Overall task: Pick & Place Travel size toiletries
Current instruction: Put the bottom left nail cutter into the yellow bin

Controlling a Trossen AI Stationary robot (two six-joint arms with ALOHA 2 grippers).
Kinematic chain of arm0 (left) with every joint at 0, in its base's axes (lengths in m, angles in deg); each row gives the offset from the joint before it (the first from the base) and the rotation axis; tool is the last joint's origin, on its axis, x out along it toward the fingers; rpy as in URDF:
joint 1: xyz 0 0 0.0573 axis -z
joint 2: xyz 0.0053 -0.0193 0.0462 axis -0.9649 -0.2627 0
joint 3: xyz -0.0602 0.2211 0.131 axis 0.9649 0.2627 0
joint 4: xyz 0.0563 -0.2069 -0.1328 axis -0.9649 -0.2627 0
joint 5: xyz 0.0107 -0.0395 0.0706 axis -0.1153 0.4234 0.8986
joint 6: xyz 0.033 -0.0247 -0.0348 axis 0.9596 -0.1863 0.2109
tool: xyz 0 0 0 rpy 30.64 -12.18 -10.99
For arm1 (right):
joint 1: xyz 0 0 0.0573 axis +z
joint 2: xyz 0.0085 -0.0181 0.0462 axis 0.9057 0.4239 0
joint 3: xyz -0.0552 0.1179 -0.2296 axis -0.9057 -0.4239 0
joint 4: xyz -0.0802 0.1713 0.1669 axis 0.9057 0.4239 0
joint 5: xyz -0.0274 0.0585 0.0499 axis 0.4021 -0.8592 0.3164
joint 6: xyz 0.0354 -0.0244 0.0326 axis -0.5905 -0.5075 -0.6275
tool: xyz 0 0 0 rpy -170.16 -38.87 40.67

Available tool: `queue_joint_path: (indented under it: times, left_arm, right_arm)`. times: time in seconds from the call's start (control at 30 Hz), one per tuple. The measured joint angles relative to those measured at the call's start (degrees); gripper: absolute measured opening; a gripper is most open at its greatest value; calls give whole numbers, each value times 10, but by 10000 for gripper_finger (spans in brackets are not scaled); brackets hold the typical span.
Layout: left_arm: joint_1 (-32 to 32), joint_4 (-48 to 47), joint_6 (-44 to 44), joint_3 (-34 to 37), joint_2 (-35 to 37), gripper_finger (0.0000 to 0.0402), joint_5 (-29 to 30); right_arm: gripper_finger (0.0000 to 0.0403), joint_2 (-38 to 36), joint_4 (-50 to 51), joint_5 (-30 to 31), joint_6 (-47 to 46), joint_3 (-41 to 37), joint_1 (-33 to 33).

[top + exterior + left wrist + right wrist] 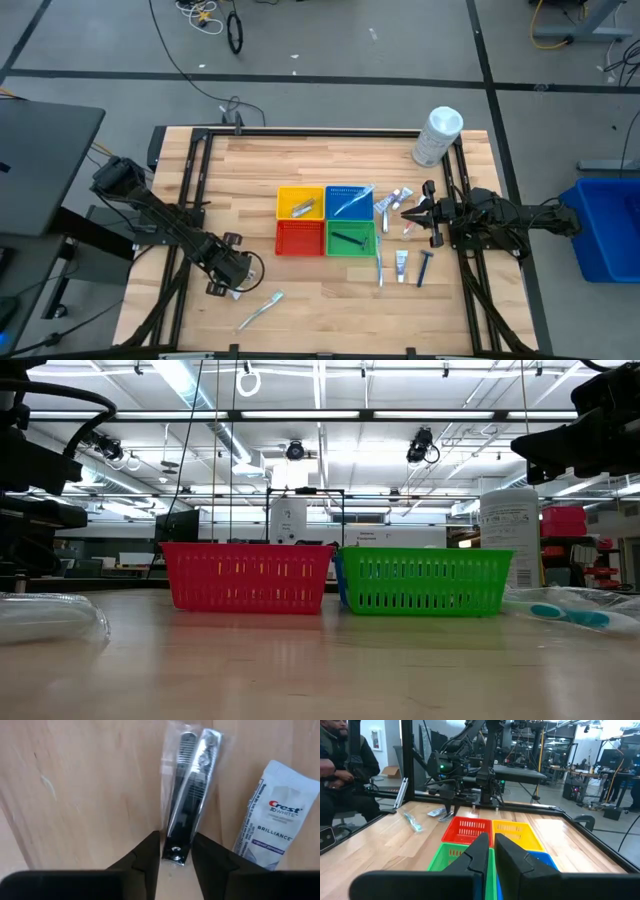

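Observation:
My left gripper (176,855) is low over the table's near left part (222,285), open. Its fingers stand on either side of the near end of a silvery-black nail clipper in a clear packet (189,795), which lies flat on the wood. A white Crest tube (272,820) lies beside it, and a clear toothbrush (260,310) lies nearer the table's near edge. My right gripper (491,851) (408,212) is shut and empty, raised right of the baskets. Small tubes (392,200), a toothbrush (380,268), another tube (401,265) and a dark razor (425,268) lie around it. My left gripper comes from above, pointing down, with one fingertip (150,855) on each long side of the packet's near end (175,851). Whether the fingers touch the packet, I cannot tell. The packet lies flat on the table.
Four baskets stand mid-table: yellow (300,203), blue (349,201), red (300,238) and green (350,238), some holding items. A large white container (437,135) stands at the far right corner. A black frame rail (330,132) edges the table. A person (340,765) sits beyond the table.

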Motion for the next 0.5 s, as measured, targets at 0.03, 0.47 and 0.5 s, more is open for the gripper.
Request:
queue_joint_path:
  times: [0.03, 0.47, 0.5]
  left_arm:
    - [0, 1, 1, 0, 0, 104, -1]
    - [0, 6, -1, 0, 0, 78, -9]
    - [0, 6, -1, 0, 0, 80, -9]
  right_arm:
    - [40, 0, 0, 0, 0, 0, 0]
    - [41, 0, 0, 0, 0, 0, 0]
    - [41, 0, 0, 0, 0, 0, 0]
